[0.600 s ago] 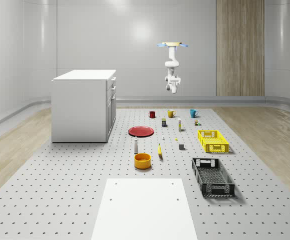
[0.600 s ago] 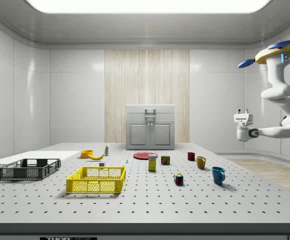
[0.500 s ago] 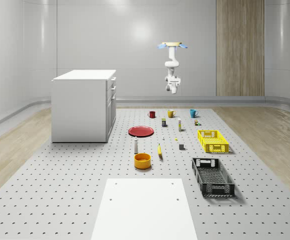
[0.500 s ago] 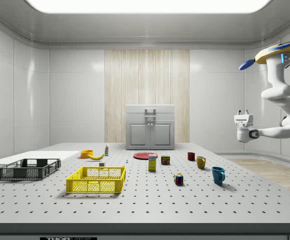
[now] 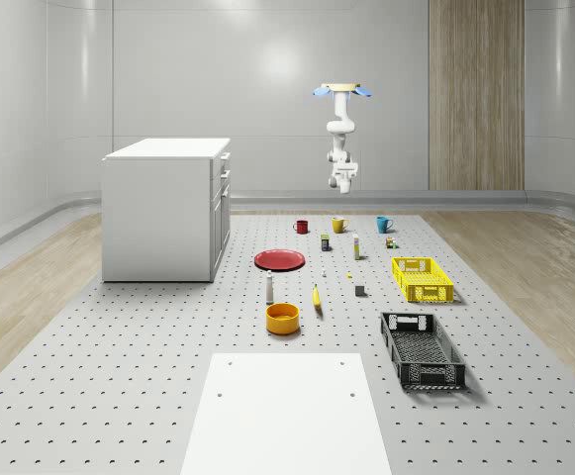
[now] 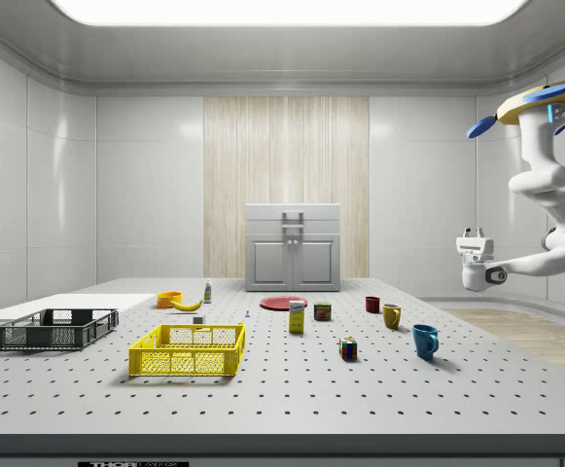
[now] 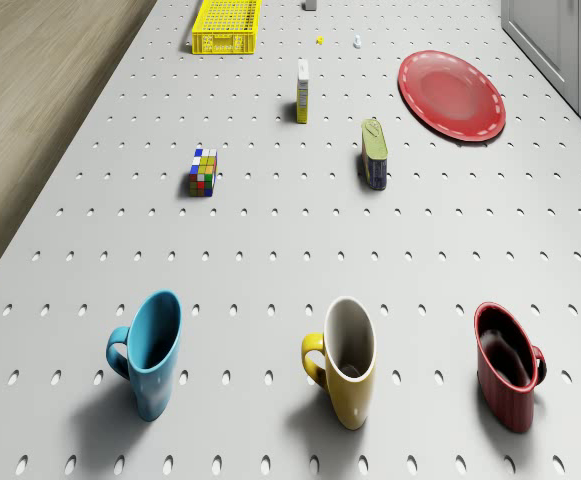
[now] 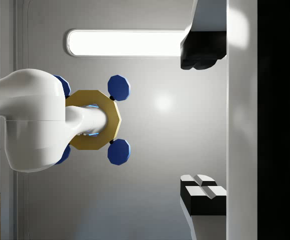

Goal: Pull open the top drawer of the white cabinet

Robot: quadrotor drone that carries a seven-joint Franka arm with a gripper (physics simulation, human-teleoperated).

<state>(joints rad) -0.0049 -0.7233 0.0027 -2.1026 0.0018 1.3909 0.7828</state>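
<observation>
Wrist view: end effector (image 8: 203,122) fingers spread apart (pointing up); drone (image 5: 342,90) hovers well apart from white cabinet (image 5: 166,210).

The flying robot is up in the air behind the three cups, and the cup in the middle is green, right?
Not quite. The middle cup is yellow, not green, as the drone view shows, with the blue cup and red cup on either side. The rest holds: the drone hovers in the air behind the cups, its hand far from the white cabinet.
</observation>
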